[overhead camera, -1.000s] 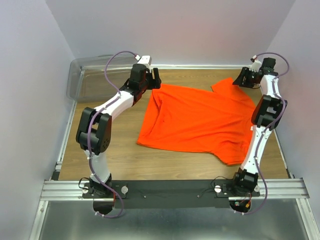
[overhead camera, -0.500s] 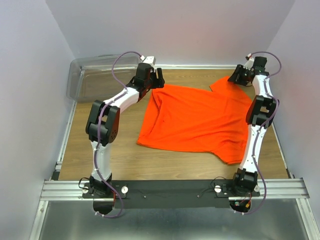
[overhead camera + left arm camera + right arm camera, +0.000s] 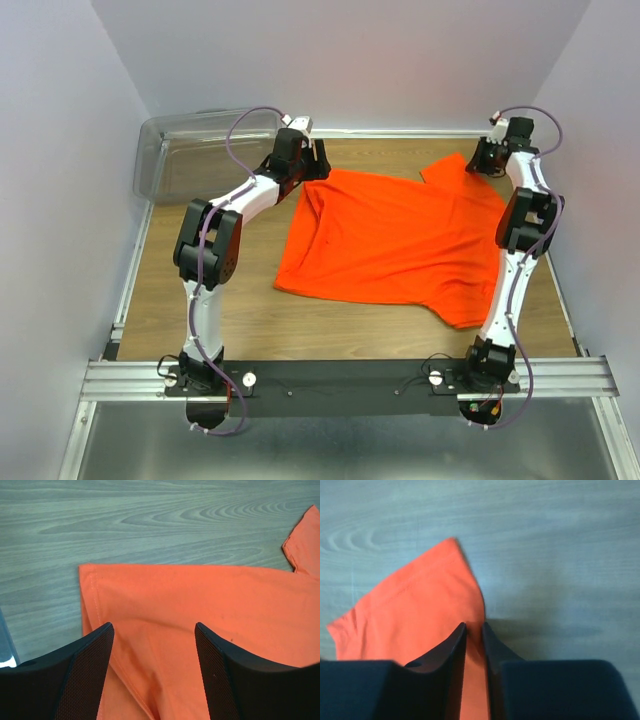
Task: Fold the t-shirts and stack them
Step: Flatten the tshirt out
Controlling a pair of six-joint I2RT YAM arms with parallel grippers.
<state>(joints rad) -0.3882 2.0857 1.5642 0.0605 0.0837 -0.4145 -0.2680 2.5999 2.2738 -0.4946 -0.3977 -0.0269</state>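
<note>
T-shirt [image 3: 400,240]: one bright orange shirt lies spread flat on the bench [image 3: 240,300], filling the middle and right of it, with one far corner under the left arm and a short sleeve [image 3: 420,605] pointing toward the far right.

On the left, the left pincer [image 3: 154,630] has pushed a little further out over that far left corner than it was a second ago. Its jaws stand wide apart, one on each side of a soft ridge of cloth, and grip nothing. On the right the change is larger. The right pincer [image 3: 474,630] has moved down at the sleeve's edge and drawn its jaws in from a loose gape to a narrow slit. The wrist view shows orange fabric pinched in that slit, so it now holds the sleeve.

For the task, I judge this to be the start of the first fold. One far corner is taken, while the other is straddled but not yet seized. The left jaws would have to close before both arms can lift the far edge together. No fold is made and nothing is stacked.

Counted from left to right:
- One clear plastic bin [image 3: 180,150], at the far left corner.
- One left pincer.
- One t-shirt; no second shirt shows.
- One right pincer.
</note>
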